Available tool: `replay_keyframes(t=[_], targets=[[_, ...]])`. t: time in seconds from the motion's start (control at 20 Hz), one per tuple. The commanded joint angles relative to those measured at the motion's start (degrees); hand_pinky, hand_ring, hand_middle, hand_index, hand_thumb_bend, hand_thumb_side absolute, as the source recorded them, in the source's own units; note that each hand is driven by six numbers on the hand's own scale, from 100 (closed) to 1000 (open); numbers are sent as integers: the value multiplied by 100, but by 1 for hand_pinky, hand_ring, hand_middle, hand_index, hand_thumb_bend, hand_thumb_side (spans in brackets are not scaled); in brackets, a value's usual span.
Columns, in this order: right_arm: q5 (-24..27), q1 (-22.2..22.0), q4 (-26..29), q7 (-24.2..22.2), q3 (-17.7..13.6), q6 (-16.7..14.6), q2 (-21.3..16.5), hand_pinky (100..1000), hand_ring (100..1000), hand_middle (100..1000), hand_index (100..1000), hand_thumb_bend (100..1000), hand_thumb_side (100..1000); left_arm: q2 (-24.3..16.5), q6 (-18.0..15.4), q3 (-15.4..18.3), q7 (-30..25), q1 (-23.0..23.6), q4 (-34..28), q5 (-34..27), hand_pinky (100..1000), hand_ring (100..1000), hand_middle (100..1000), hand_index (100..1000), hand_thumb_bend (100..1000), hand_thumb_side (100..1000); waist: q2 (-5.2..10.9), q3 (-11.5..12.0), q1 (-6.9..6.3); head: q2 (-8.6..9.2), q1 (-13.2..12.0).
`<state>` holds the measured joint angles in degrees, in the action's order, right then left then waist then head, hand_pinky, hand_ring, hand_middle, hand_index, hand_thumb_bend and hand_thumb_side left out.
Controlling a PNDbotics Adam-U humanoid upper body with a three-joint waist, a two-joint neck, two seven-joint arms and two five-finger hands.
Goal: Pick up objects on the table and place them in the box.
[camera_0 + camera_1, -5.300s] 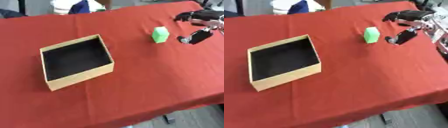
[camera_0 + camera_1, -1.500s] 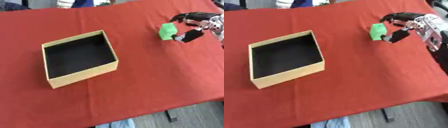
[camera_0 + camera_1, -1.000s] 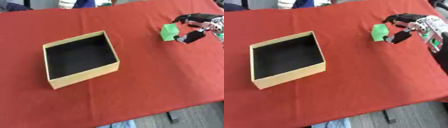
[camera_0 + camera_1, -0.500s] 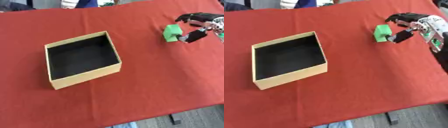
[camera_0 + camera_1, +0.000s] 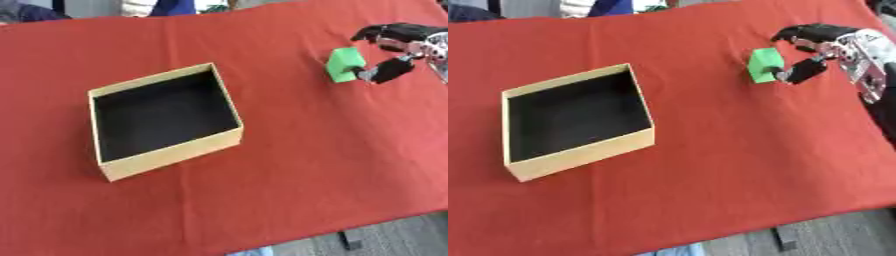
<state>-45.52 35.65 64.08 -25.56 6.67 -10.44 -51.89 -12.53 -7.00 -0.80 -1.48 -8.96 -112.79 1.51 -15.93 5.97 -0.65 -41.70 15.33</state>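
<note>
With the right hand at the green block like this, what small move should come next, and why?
Probably close the right hand on the green block. Its thumb touches the block's near right side and its fingers arch past the far side, but whether they grip yet is unclear. The block seems to rest on the red cloth, and the box stands open to the left.

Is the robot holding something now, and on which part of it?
The right hand only touches the green block at its right side, thumb low, fingers over the top edge.
</note>
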Motion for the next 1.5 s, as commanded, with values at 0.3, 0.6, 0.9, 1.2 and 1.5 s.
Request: replay_keyframes(t=[0.3, 0.6, 0.9, 1.2, 1.5], targets=[[-129, 150, -191, 48, -111, 4, -48, 834, 895, 1000, 1000, 135, 512, -61, -5, -14, -35, -77, -132, -18, 694, 623, 598, 659, 100, 648, 42, 27, -2, 99, 26], [-178, 178, -333, 80, -123, -9, 14, 831, 889, 1000, 1000, 114, 521, -50, -4, -21, -45, -85, -137, -23, 695, 623, 598, 658, 100, 649, 16, 32, -19, 117, 8], [-216, 203, -376, 99, -99, -52, 69, 829, 887, 1000, 1000, 104, 509, -41, -3, -27, -53, -88, -137, -28, 695, 623, 598, 658, 100, 650, 3, 26, -30, 130, -6], [-272, 226, -366, 136, -78, -89, 124, 819, 860, 1000, 1000, 100, 398, -34, -3, -31, -61, -87, -137, -35, 696, 623, 598, 658, 100, 651, 7, 26, -39, 138, -22], [-359, 206, -168, 390, -54, -128, 130, 798, 814, 929, 913, 100, 355, -32, -4, -30, -62, -82, -133, -39, 696, 623, 598, 658, 100, 651, 22, 12, -35, 135, -31]])
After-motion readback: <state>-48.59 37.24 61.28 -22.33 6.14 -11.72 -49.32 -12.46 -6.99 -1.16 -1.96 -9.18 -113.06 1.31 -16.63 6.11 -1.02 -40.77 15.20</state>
